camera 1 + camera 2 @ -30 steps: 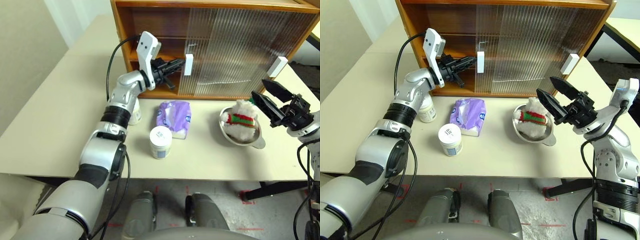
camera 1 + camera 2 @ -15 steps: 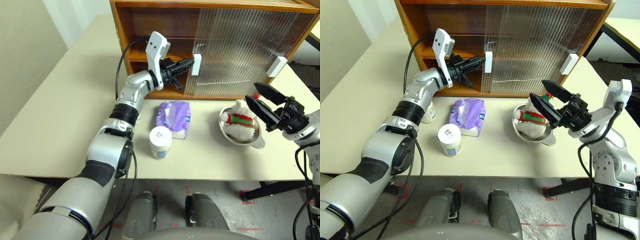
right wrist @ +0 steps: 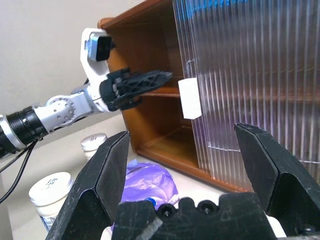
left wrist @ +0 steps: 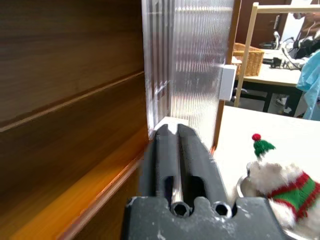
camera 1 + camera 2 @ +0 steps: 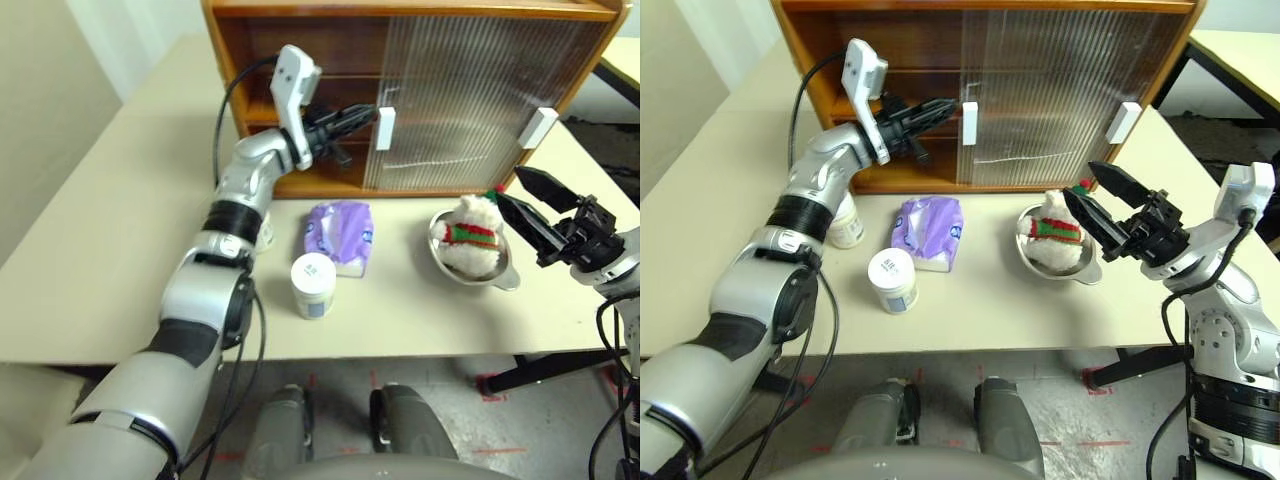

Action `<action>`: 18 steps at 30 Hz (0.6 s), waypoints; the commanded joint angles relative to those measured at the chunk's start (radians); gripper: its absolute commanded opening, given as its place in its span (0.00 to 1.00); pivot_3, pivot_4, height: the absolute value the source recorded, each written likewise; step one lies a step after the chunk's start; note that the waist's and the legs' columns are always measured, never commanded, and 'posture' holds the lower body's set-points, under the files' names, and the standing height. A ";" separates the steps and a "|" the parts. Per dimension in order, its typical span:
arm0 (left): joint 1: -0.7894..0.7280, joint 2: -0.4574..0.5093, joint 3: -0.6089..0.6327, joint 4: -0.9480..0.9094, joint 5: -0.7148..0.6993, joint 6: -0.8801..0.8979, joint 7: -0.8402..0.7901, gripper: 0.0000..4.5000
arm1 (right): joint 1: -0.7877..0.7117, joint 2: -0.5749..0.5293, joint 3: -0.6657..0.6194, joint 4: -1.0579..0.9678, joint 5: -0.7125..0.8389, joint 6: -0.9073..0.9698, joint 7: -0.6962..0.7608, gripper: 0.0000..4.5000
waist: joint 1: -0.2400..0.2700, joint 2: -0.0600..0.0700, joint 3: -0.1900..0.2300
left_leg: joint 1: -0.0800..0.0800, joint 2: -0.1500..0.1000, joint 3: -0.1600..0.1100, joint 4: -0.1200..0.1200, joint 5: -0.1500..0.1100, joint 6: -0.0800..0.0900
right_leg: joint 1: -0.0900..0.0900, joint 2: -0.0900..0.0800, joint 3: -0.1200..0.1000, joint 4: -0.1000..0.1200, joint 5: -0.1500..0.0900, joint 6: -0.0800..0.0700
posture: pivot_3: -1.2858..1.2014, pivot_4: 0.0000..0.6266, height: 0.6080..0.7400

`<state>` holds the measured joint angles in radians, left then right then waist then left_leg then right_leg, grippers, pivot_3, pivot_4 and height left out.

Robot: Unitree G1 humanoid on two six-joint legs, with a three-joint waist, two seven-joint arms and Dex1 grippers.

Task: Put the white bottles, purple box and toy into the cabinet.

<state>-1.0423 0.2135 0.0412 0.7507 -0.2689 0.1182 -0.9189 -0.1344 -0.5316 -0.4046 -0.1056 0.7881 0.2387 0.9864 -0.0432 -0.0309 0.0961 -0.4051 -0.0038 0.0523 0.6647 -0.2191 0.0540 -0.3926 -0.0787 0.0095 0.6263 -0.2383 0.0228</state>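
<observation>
The left gripper (image 5: 940, 107), fingers nearly together and holding nothing, sits just short of the cabinet (image 5: 300, 40) door's white handle (image 5: 384, 128); a careless sweep could snag the handle and drag the door shut. The right gripper (image 5: 1102, 197) gapes empty, just beside the toy (image 5: 470, 235) in its steel bowl (image 5: 497, 278). Below the left gripper, on the beige table (image 5: 120, 250), lie the purple box (image 5: 342, 232) and white bottles (image 5: 313, 284). Beyond are pale walls and another table.
</observation>
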 commanded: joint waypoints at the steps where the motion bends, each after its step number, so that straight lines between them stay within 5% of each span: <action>1: 0.091 0.076 -0.002 -0.210 -0.032 0.149 -0.028 0.38 | -0.035 0.003 0.031 0.045 -0.019 -0.013 0.022 1.00 | 0.001 0.000 0.000 | 0.000 0.000 0.000 0.000 0.000 0.000 | 0.000 0.000 0.000 0.001 0.000 -0.001 | 0.52 0.09 1.00; 8: 0.274 0.303 0.062 -0.609 -0.141 0.369 -0.073 0.99 | -0.099 -0.004 0.083 0.131 -0.069 -0.021 0.050 1.00 | 0.018 0.001 0.001 | 0.000 0.000 -0.001 0.000 0.000 0.000 | 0.000 -0.006 0.000 0.001 0.002 -0.004 | 0.53 0.12 1.00; 18: 0.601 0.529 0.264 -0.794 -0.213 0.354 -0.080 0.99 | -0.134 0.012 0.189 0.138 -0.096 -0.031 0.185 1.00 | 0.050 0.003 0.004 | 0.000 0.001 -0.002 -0.003 0.000 -0.001 | -0.001 -0.010 -0.001 0.001 0.000 -0.009 | 0.55 0.13 1.00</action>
<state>-0.4653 0.7329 0.3069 -0.0036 -0.4660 0.4740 -0.9803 -0.2602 -0.5221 -0.2221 0.0408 0.6811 0.2029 1.1583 0.0072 -0.0275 0.1004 -0.4047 -0.0024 0.0502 0.6620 -0.2198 0.0529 -0.3944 -0.0889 0.0087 0.6264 -0.2381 0.0133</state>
